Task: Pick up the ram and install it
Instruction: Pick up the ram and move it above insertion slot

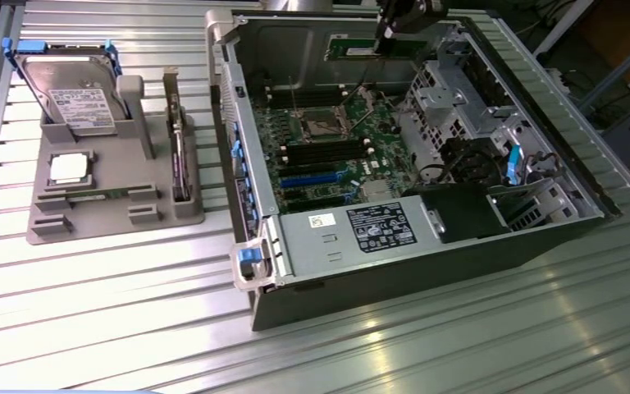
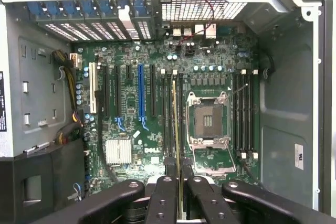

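The ram (image 1: 361, 51), a narrow green board with a small white label, hangs above the far end of the open computer case (image 1: 293, 246), with my gripper (image 1: 385, 34) shut on its top edge. In the wrist view the ram (image 2: 175, 124) shows edge-on as a thin yellowish strip running out from between the black fingers (image 2: 170, 167). It hangs over the long black memory slots (image 2: 167, 108) beside the silver processor socket (image 2: 208, 120), and I cannot tell whether it touches them.
A grey holder (image 1: 118, 205) stands at the exterior view's left. It carries a silver hard drive (image 1: 69, 94) with a blue-edged bracket, a square silver chip (image 1: 69, 167) and a thin board on edge (image 1: 176, 139). Inside the case are the power supply (image 1: 376, 230) and drive cages (image 1: 458, 98).
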`<state>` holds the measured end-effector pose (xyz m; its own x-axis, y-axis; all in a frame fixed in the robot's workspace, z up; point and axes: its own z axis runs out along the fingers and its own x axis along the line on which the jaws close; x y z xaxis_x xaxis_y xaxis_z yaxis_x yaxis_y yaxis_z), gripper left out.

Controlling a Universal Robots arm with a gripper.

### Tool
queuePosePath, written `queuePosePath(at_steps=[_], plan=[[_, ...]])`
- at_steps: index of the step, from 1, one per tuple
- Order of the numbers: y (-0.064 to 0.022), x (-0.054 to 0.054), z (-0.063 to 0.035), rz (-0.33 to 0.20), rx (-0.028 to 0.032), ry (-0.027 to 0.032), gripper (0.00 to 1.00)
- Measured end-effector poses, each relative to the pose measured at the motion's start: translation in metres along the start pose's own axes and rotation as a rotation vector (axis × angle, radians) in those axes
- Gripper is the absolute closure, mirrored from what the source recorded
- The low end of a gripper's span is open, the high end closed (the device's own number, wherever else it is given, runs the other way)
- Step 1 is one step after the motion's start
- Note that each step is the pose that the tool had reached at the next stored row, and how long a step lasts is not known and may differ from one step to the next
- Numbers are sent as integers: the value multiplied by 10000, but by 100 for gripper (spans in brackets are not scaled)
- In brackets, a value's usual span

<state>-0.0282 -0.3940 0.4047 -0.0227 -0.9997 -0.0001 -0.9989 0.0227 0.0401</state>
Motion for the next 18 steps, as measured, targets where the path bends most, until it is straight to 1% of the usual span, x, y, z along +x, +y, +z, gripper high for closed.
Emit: queuePosePath(at_steps=[4,5,6,7,8,9,10,11,12,14,15,16,17,18], plan=[[5,-1,0,2,0,0,86],[165,3,6,1,-1,1,86],[262,5,11,1,-1,0,86],[377,8,15,1,0,0,86],[467,10,19,0,0,0,86],[592,13,24,0,0,-1,86],[696,15,28,1,-1,-1,86],[786,17,31,1,-1,-1,86],[916,20,37,0,-1,-2,86],[1152,26,46,0,14,-3,86],[1253,28,50,1,22,-3,86],[1396,31,56,1,33,-3,86],[1594,36,64,0,51,-3,86],[1707,38,68,0,62,-4,86]])
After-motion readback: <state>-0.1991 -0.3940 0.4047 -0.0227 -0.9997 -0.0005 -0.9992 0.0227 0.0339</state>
